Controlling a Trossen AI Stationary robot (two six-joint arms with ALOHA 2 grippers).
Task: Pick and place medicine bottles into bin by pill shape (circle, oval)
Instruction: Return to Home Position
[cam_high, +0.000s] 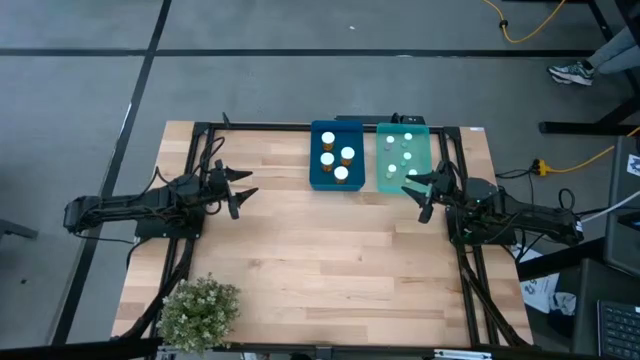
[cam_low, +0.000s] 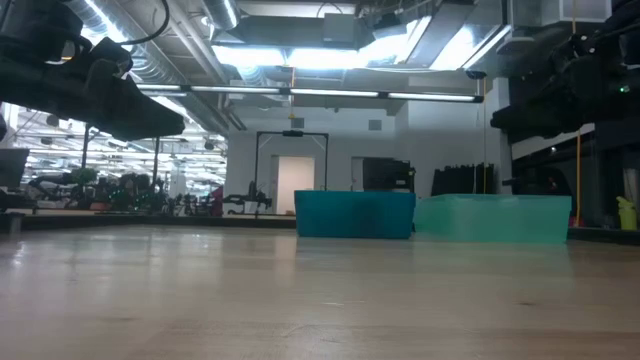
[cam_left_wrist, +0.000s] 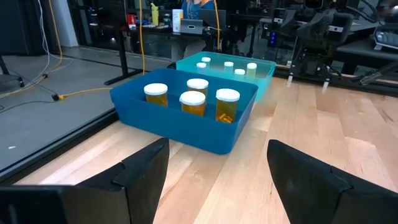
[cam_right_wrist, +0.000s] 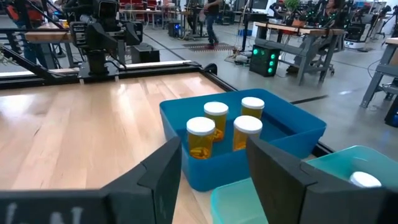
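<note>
Since amber bottles (cam_high: 347, 154) sit in the blue bin (cam_high: 314, 152) and pale bottles (cam_high: 407, 153) in the teal bin (cam_high: 385, 186) beside it, sorting looks done; left gripper (cam_high: 248, 185) and right gripper (cam_high: 414, 197), flanking the two bins, fingers apart and empty, need only retreat home.

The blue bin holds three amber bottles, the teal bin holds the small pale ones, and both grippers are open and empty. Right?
No: the blue bin holds four amber bottles, as the left wrist view shows. The teal bin holds the small pale ones, and the left gripper and right gripper are open and empty.
</note>
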